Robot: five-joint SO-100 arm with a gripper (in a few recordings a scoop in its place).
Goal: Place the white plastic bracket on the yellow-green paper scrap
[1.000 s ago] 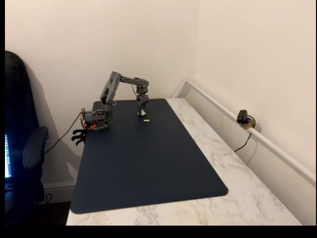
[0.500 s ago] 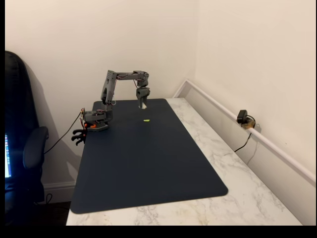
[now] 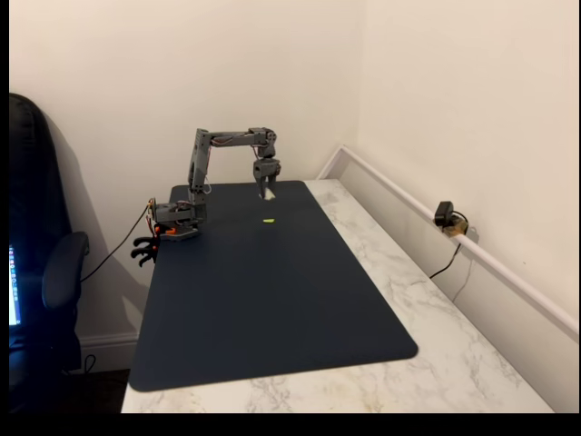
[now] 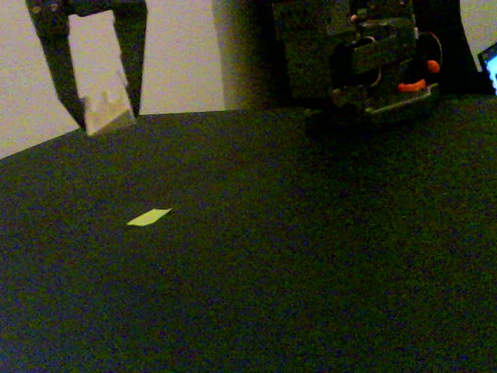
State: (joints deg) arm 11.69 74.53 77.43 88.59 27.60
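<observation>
My grey gripper (image 4: 107,105) hangs above the dark mat at the upper left, shut on the white plastic bracket (image 4: 107,111), an angular off-white piece held between its fingertips. In a fixed view the gripper (image 3: 268,189) is raised above the mat's far end, with a pale speck, the bracket (image 3: 269,193), at its tip. The yellow-green paper scrap (image 4: 149,217) lies flat on the mat, below and slightly right of the held bracket, with a clear gap between them. In a fixed view the scrap (image 3: 269,220) sits just in front of the gripper.
The dark blue mat (image 3: 272,300) covers most of a marble table (image 3: 436,336). The arm's base (image 3: 175,221) is clamped at the mat's far left corner. A small camera (image 3: 445,216) stands by the right wall rail. A black chair (image 3: 45,272) is at the left.
The gripper has risen from the mat next to the scrap, taking the white bracket up with it. The arm has straightened upward and shifted slightly right.
</observation>
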